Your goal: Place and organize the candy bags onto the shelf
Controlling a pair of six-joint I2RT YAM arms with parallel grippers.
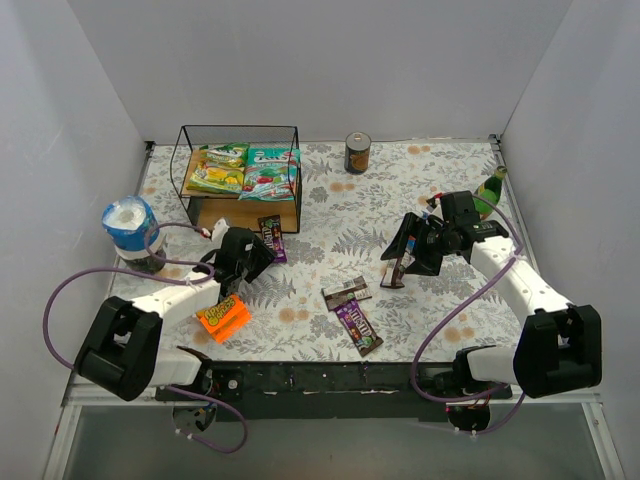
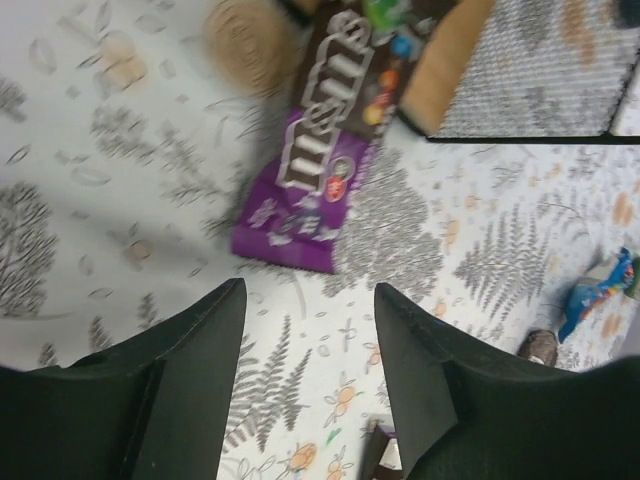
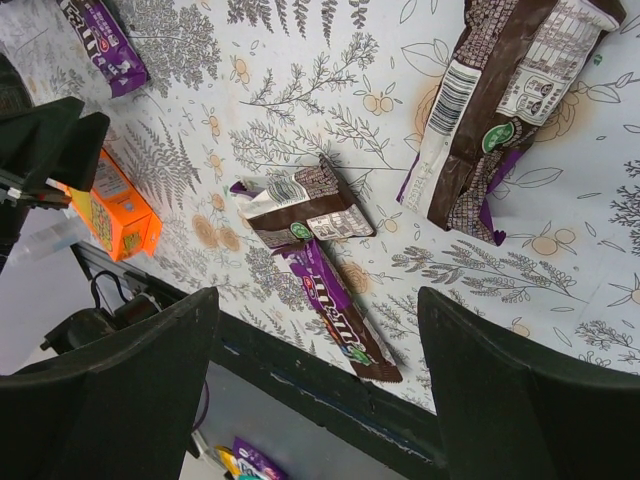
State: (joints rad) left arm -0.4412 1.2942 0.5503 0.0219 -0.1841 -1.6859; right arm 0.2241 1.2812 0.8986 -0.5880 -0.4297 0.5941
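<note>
The shelf [image 1: 208, 213] is standing at the upper left of the top view, with the yellow-green bag [image 1: 218, 172] and the teal bag [image 1: 272, 172] lying side by side on its upper board. A purple packet [image 1: 271, 238] is lying on the bench [image 1: 330, 215] at the shelf's lower right corner, its far end at the edge of the lower board. The left fingers [image 1: 248, 256] are hovering just below this packet, spread apart and gripping nothing. An orange package [image 1: 223, 317] is lying lower down, left of centre. Near the bottom centre a brown packet [image 1: 347, 292] and a second purple packet [image 1: 358, 328] are lying together, touching each other. Right of centre, the right fingers [image 1: 405, 252] are likewise standing open and empty, with another brown packet [image 1: 392, 272] lying just beside their tips.
</note>
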